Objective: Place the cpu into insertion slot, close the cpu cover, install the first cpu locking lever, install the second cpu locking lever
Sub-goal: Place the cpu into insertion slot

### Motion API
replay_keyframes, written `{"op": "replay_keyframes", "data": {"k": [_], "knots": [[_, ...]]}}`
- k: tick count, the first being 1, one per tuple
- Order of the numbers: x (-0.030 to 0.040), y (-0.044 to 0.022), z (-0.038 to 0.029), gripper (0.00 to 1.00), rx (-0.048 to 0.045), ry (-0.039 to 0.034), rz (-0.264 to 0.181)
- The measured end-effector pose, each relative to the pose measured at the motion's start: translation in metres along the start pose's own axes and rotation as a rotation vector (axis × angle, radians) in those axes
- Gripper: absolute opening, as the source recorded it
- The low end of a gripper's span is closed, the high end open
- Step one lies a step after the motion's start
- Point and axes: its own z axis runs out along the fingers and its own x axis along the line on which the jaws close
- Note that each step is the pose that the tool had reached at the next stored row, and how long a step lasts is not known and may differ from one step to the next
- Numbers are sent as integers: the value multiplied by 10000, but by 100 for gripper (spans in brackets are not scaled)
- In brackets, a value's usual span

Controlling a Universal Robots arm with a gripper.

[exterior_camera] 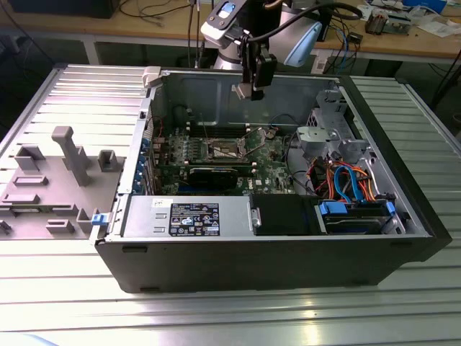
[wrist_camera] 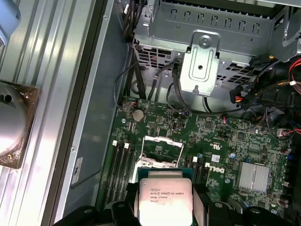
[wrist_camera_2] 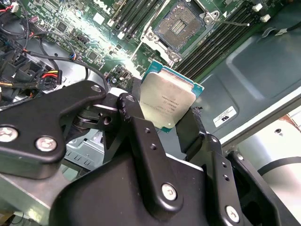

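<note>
My pincer (wrist_camera_2: pixel 162 108) is clamped on the cpu (wrist_camera_2: pixel 169 96) — one black finger (wrist_camera_2: pixel 141 136) against each of two opposite edges, with the silvery-grey lid left bare between them. I hold it in the air above the open computer case (exterior_camera: pixel 252 259), which lies on its side on the ribbed metal bench (exterior_camera: pixel 216 317). The insertion slot (wrist_camera_2: pixel 181 26) sits below and a little ahead of my fingertips, well apart from the chip. Its dark centre is exposed inside the silver rim, and nothing is seated in it yet. I cannot tell the cpu cover apart from that rim.

I judge the chip light, stiff and flat, with a slick metal top that gives the pads little to bite on. That makes the edge hold the right one — the underside contacts stay untouched. The socket's pin field looks far more fragile than the chip itself, and a tilted or dragged landing could bend it.

Counting:
- one cpu, in my grip
- one socket on the green motherboard (wrist_camera: pixel 221 141)
- one thin wire lever (wrist_camera_2: pixel 233 21) standing off beside the socket, and a second I cannot pick out
- one coin cell (wrist_camera: pixel 137 114) and one finned heatsink (wrist_camera: pixel 254 176) on the board
- one long black expansion card (exterior_camera: pixel 216 175) beyond the socket from me

Memory slots run in banks on two sides of the socket, too crowded to count surely
</note>
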Motion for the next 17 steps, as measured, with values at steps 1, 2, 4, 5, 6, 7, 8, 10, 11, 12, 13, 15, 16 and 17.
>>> {"op": "replay_keyframes", "data": {"k": [1, 2, 4, 5, 6, 7, 8, 10, 11, 12, 13, 15, 16, 17], "knots": [[0, -1, 4, 54, -1, -11, 113], [-1, -1, 10, 54, -4, -24, 255], [-1, -1, 20, 54, -7, -45, 472], [-1, -2, 26, 54, -9, -55, 550], [0, -3, 37, 54, -15, -70, 665], [0, -3, 42, 54, -16, -79, 754], [0, -3, 47, 54, -18, -88, 851], [0, -5, 64, 54, -22, -107, 1075], [4, -7, 86, 54, -24, -125, 1228], [12, -14, 96, 54, -27, -126, 1256], [25, -48, 109, 54, -27, -128, 1291], [43, -116, 136, 54, -26, -132, 1310], [47, -127, 150, 54, -27, -133, 1326], [56, -136, 182, 54, -27, -145, 1417]]}}
